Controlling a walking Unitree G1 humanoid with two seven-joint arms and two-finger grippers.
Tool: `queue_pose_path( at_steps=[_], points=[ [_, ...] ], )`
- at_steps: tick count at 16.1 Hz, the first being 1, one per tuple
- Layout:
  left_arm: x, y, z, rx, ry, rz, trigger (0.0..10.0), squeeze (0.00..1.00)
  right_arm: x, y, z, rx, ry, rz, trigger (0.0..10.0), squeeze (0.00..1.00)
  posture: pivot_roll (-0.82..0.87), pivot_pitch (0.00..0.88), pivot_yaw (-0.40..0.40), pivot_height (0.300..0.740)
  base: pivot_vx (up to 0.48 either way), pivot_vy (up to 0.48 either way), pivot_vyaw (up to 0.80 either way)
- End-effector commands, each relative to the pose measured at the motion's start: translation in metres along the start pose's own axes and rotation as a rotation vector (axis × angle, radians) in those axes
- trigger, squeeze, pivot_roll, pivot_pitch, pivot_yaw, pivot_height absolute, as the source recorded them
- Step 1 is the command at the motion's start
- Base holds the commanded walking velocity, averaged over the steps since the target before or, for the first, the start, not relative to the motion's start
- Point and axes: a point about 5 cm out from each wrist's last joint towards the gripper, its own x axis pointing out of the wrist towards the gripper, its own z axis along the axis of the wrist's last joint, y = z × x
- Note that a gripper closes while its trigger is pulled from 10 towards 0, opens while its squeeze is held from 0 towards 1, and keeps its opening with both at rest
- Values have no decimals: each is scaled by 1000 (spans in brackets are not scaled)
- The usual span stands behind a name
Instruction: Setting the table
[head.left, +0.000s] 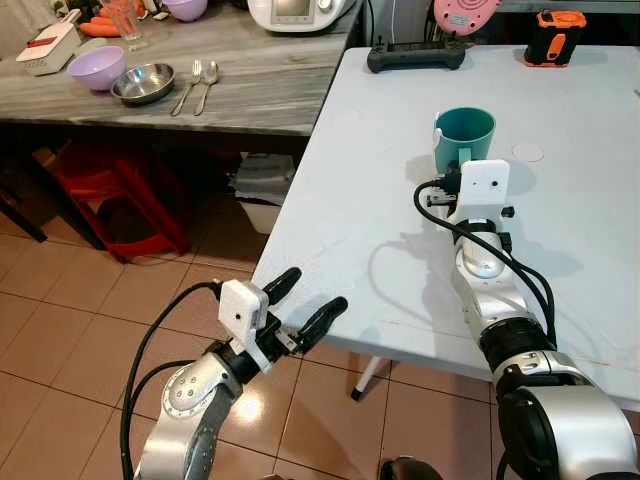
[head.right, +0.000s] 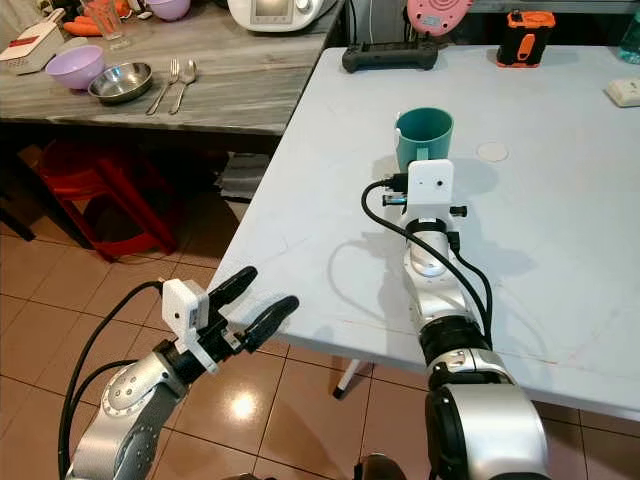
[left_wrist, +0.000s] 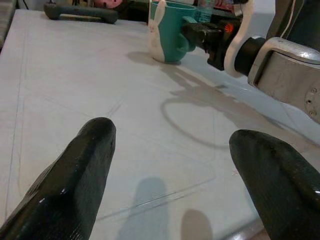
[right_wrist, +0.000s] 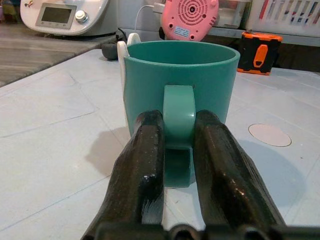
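Nearest the head camera, the left gripper (head.left: 305, 303) hangs at the near edge of the white table (head.left: 360, 230), over the near left corner, its two black fingers (left_wrist: 75, 175) spread wide with nothing between them. Beyond it the right arm stretches forward across the tabletop, and the right gripper (right_wrist: 179, 150) is clamped on the handle of the teal mug (head.right: 424, 135), one finger on each side of the handle. This mug stands upright on the table, left of the middle of its width, with a white ear-like shape on its side. Just beside the mug lies a small white round disc (head.right: 492, 152). Farther back, at the far edge, sit a black controller (head.right: 390, 55), a pink round device (head.left: 466, 12) and an orange-and-black device (head.right: 524, 36). Off to the left, the grey wooden counter (head.left: 250, 90) carries a purple bowl (head.left: 97, 68), a steel bowl (head.left: 143, 83), a fork (head.left: 187, 84) and a spoon (head.left: 207, 82), with a white appliance (head.left: 300, 12) behind them.
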Motion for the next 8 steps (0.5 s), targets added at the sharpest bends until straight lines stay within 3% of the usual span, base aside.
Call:
queue_pose_path(
  at_steps=[1,7,8],
  points=[
    [-3,4,4,3,-7,19,10000,0,1,3,1,8,1,5,0,0,-54,127,130,740,0,0,0],
    [2,12,5,23,-25,80,10000,0,-13,-1,-12,91,41,9,0,0,-61,101,113,740,0,0,0],
    [1,28,3,67,-13,203,10000,0,-26,-3,-16,58,23,44,4784,0,-67,85,109,740,0,0,0]
  ],
)
